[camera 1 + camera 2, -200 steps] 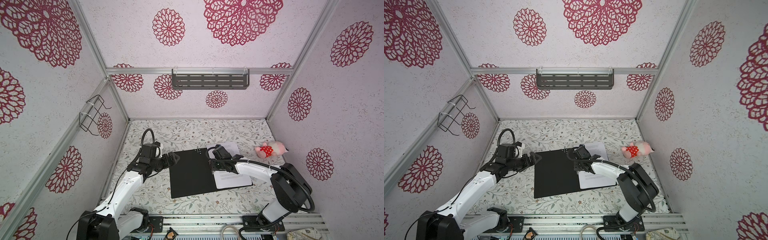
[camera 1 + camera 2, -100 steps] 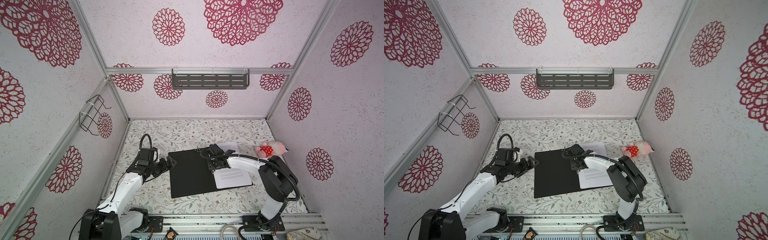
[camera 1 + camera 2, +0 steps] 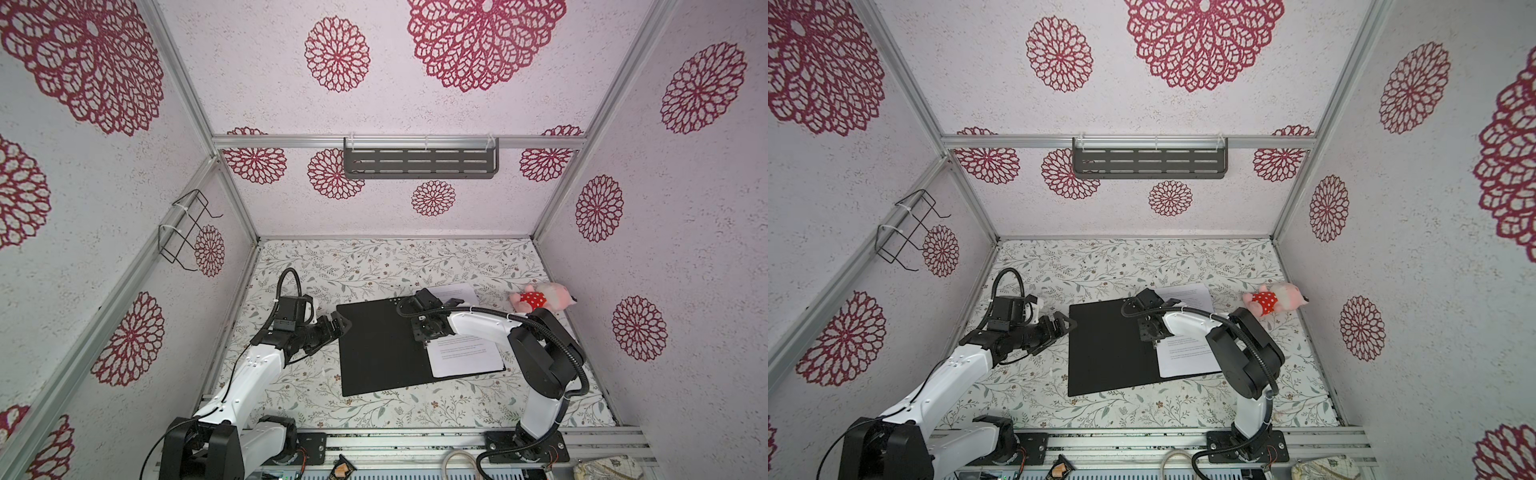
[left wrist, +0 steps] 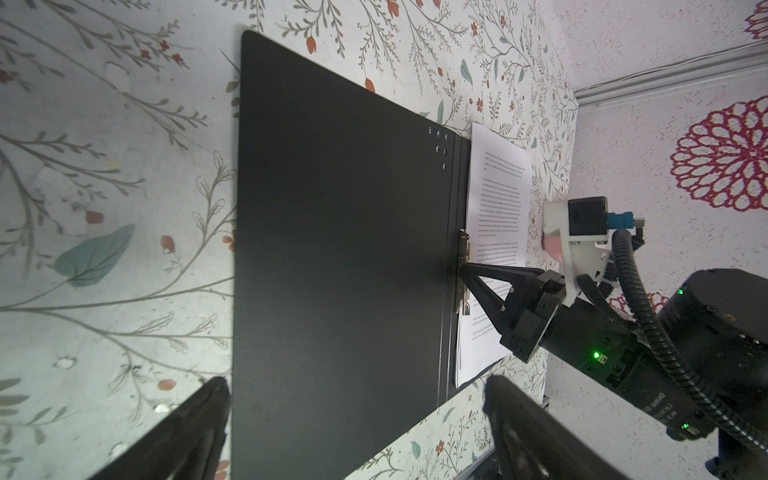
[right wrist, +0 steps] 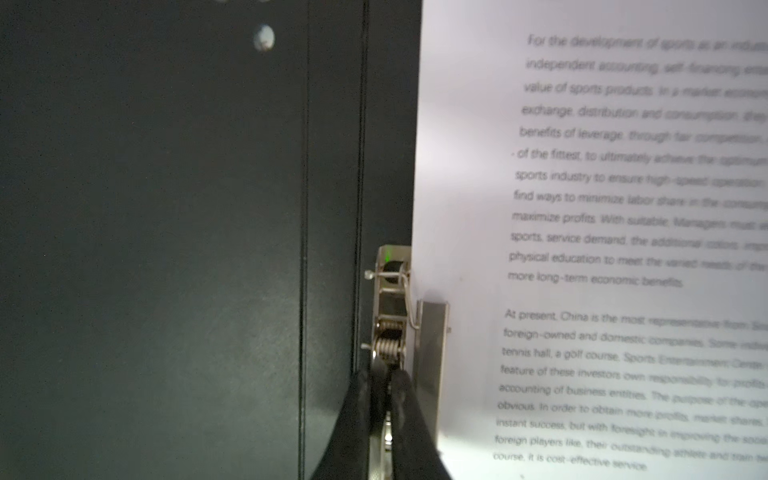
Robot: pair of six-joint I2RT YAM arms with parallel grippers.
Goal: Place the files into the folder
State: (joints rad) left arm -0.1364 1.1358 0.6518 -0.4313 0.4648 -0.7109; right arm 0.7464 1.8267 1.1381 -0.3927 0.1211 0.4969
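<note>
One floral-print table [image 3: 374,266] under everything. Folder [image 3: 378,345] open flat mid-table, black inside up. Files [image 3: 465,357] stacked on folder's right half, tight against spine, far corner past folder's edge. Plush toy [image 3: 536,297] near right wall, well apart from folder. Left gripper [image 3: 335,325] just beside folder's left edge, pincer wide apart, nothing in it. Right gripper [image 5: 384,386] at spine, pincer together, clamped on lever of spine clip [image 5: 390,316]. Clip's flat plate lies on files' edge.
</note>
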